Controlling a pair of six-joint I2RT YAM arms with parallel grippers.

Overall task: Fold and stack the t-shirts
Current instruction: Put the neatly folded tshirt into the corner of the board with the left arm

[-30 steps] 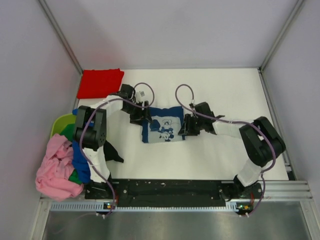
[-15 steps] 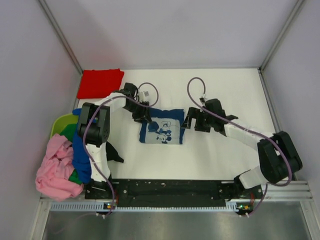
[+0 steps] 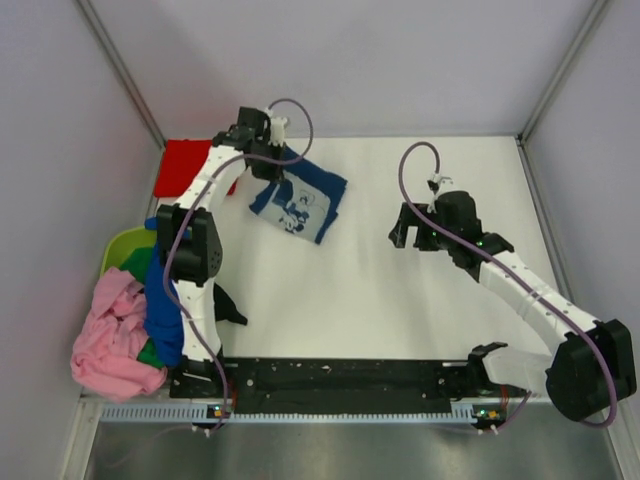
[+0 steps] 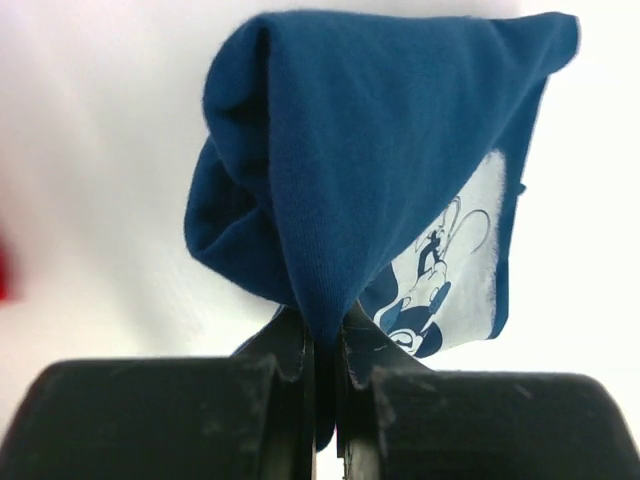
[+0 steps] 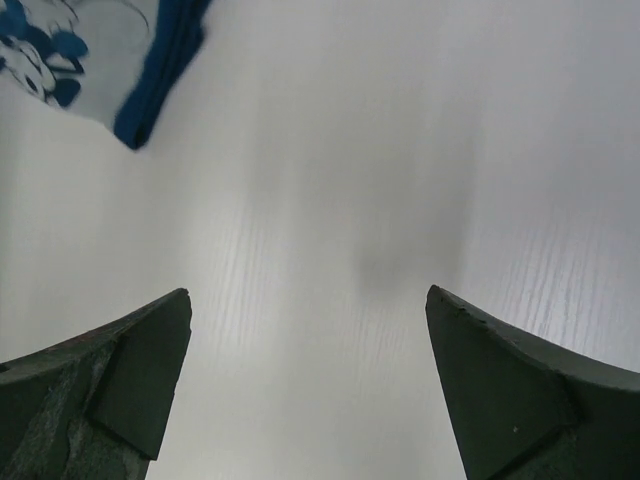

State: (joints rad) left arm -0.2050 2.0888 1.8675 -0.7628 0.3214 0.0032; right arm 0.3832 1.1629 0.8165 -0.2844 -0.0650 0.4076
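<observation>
Two grippers: one on each arm; the left is closed on cloth, the right is bare.
Left gripper [image 4: 325, 345]: fingers nearly together, with only the thickness of pinched fabric between them. It grips a folded edge of the navy shirt [image 4: 380, 150].
Left arm: stretched far out over the far left part of the table, seen from above with the left gripper [image 3: 268, 170] at the shirt's upper left corner.
Right gripper [image 5: 308, 295]: fingers spread wide, holding nothing and touching nothing, with bare table between them.
Right arm: reaches in from the right, with the right gripper [image 3: 405, 228] well apart from the navy shirt [image 3: 300, 205].
Navy shirt: a folded bundle, print side up, with the pale cartoon mouse showing. It sits skewed near the far left of the table. Whether its lower edge rests on the table cannot be told. One corner shows at the top left of the right wrist view [image 5: 160, 50].
Red shirt [image 3: 185, 165]: flat in the far left corner, just beside the left arm.
Heap at left edge: pink shirt [image 3: 110, 340], royal blue shirt [image 3: 160, 320] and a bit of green shirt [image 3: 149, 353], bunched over a lime basket [image 3: 120, 248].
Table [image 3: 400, 300]: plain white.
Room: pale grey walls on three sides with metal corner posts; a black rail [image 3: 330, 375] carries the arm bases at the near edge.
</observation>
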